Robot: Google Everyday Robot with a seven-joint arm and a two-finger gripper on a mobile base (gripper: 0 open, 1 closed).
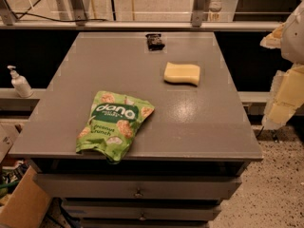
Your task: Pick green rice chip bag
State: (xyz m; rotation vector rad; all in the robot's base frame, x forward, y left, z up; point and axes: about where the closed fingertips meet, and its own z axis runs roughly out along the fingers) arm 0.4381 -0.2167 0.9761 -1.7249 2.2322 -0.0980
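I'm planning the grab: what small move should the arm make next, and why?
Probably swing the gripper left toward the chip bag. The gripper hangs beyond the right edge of the table, while the bag lies flat near the front-left corner.

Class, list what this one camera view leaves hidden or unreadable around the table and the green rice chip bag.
1. The end effector, right of the table: cut off by the picture's right edge.
2. The small dark object at the table's far edge: too small to identify.
3. The green rice chip bag: underside hidden against the table; small print too small to read.
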